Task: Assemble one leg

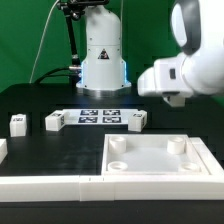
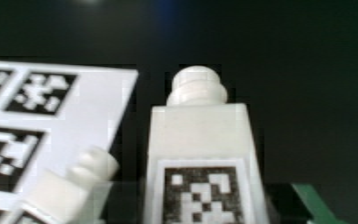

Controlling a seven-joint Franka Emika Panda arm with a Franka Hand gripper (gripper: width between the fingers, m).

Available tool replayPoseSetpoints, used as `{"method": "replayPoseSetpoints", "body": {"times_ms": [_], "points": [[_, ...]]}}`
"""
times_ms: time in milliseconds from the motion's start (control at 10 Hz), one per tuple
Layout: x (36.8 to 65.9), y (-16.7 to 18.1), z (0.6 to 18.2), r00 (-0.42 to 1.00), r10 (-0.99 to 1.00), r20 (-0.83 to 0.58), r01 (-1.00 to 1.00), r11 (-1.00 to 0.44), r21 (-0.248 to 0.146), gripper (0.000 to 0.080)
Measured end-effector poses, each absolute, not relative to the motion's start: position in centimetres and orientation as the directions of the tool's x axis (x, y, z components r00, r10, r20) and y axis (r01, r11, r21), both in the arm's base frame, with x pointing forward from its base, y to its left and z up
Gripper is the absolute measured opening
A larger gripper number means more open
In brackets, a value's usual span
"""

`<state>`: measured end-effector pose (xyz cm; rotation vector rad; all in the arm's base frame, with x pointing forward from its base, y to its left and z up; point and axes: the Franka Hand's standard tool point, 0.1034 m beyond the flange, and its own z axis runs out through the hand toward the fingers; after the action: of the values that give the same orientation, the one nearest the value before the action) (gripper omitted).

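Observation:
In the wrist view one leg (image 2: 201,135), a white block with a round peg at its far end and a black-and-white tag, fills the middle and runs out of the picture where the jaws are. A second leg (image 2: 73,185) lies beside it, by the marker board (image 2: 34,110). My gripper's fingers hold the near leg. In the exterior view the arm's white wrist (image 1: 175,78) hangs high at the right. Three legs (image 1: 17,124) (image 1: 54,121) (image 1: 136,120) stand on the black table.
The marker board (image 1: 100,117) lies mid-table before the robot base (image 1: 102,55). The large white square panel (image 1: 155,158) with raised rim lies at the front right. Long white bars (image 1: 50,187) lie along the front edge. A green backdrop stands behind.

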<state>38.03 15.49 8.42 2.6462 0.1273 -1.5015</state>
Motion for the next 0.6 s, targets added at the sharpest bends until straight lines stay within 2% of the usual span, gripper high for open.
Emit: {"method": "replayPoseSetpoints", "body": {"times_ms": [100, 300, 600], "points": [[38.9, 15.8, 9.6, 0.559, 0.023, -0.829, 0.113, -0.992, 0.049, 0.0290], [38.5, 15.7, 9.4, 0.565, 0.025, -0.825, 0.114, -0.992, 0.048, 0.0290], [39.9, 16.0, 9.3, 0.748, 0.056, -0.662, 0.098, -0.995, 0.026, 0.0290]]}}
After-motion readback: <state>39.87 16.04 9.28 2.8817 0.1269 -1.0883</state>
